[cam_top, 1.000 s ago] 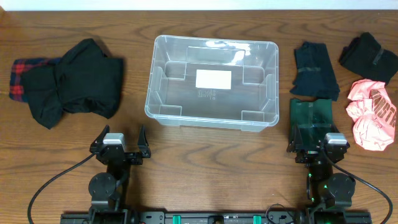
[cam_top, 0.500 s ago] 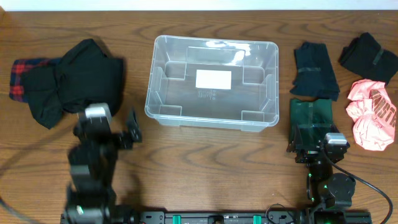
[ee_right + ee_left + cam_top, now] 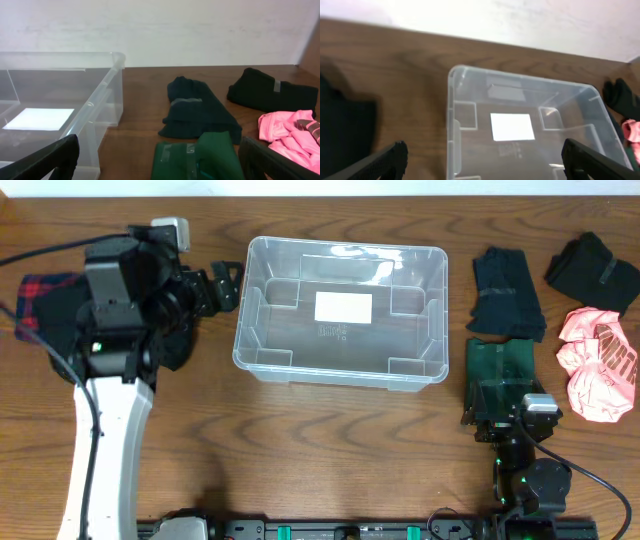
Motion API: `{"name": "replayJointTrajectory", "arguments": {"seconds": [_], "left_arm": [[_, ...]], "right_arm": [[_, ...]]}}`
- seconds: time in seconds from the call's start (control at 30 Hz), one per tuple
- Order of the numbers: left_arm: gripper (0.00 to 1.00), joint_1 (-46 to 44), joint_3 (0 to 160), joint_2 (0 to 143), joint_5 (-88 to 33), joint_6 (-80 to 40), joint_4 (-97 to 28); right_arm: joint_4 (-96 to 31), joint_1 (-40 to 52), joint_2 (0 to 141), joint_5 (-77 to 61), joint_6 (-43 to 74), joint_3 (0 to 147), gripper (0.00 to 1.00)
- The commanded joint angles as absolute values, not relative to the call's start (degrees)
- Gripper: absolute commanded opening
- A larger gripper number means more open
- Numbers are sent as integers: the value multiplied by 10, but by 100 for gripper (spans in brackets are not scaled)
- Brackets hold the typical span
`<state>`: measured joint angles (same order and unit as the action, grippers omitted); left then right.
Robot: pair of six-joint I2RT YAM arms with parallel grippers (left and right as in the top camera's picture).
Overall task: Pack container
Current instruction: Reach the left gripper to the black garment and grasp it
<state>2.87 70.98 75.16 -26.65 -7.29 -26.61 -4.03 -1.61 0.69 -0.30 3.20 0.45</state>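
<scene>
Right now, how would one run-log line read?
container empty | left gripper open, empty, by its left rim | right gripper open, empty, over green garment

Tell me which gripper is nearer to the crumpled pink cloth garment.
Right. The right gripper is near the pink garment; the left gripper is beyond the clear rectangular plastic tub.

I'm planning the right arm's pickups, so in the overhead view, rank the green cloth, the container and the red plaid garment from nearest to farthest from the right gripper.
1. Green cloth: directly in front of the right gripper.
2. Container: table centre, to the gripper's left.
3. Red plaid garment: far left edge, beyond the container.
</scene>
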Motion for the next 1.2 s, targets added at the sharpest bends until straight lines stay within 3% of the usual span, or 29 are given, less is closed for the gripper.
{"name": "replayJointTrajectory", "arguments": {"seconds": [0.0, 0.2, 0.53, 1.17], "left_arm": [[98, 48, 719, 779, -246, -156, -278], [98, 155, 711, 826, -214, -323, -315], [98, 285, 594, 837, -213, -424, -237], [98, 293, 478, 883, -100, -449, -86]], "right_arm": [[-42, -11, 3, -6, 25, 3, 99], [-43, -11, 3, -6, 25, 3, 99], [-42, -11, 3, -6, 25, 3, 99], [-43, -11, 3, -6, 25, 3, 99]]}}
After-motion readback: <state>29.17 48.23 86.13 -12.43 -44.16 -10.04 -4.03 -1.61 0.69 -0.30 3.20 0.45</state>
